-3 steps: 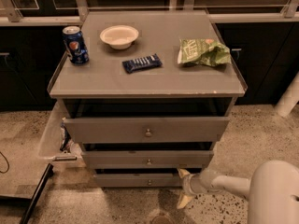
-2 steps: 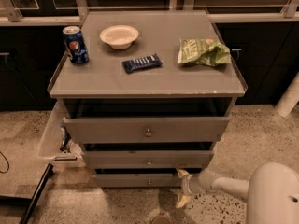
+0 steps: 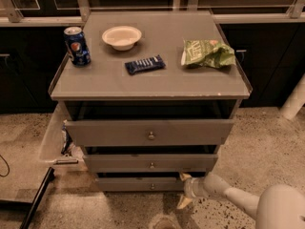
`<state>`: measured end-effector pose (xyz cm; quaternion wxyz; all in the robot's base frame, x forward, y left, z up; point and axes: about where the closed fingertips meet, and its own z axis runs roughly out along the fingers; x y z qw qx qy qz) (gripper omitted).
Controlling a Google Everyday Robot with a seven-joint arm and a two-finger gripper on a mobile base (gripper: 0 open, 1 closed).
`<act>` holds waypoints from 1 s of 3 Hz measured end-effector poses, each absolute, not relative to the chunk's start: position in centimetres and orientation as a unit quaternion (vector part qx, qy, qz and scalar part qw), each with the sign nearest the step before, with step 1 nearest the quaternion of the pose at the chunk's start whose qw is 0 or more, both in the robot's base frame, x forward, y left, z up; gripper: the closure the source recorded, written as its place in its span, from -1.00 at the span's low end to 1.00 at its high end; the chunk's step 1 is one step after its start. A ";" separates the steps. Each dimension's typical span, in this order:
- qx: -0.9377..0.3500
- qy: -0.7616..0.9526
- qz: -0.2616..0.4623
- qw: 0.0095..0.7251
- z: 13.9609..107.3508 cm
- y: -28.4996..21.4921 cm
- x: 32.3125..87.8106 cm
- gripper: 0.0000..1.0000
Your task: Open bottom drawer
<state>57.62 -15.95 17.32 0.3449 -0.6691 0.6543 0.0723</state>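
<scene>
The bottom drawer (image 3: 143,184) is the lowest and shallowest grey front of the cabinet, with a tiny round knob (image 3: 152,186). It stands slightly pulled out, with a dark gap above it. My gripper (image 3: 184,190) is at the drawer's right end, low near the floor, reaching in from the right. Its fingers are spread apart: the upper fingertip (image 3: 184,177) is at the drawer front's top edge and the lower one (image 3: 183,203) is below the front, near the floor. It holds nothing that I can see.
The middle drawer (image 3: 151,162) and the top drawer (image 3: 148,131) above are also partly out. On the cabinet top lie a soda can (image 3: 76,46), a white bowl (image 3: 122,36), a dark snack bar (image 3: 145,64) and a green chip bag (image 3: 208,53). A black bar (image 3: 37,197) lies on the floor at the left.
The gripper has edged very slightly left at the drawer's right end. The drawers have not visibly moved.
</scene>
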 end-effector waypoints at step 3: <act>-0.684 0.644 0.078 0.334 15.0 -15.6 59.3 -1.00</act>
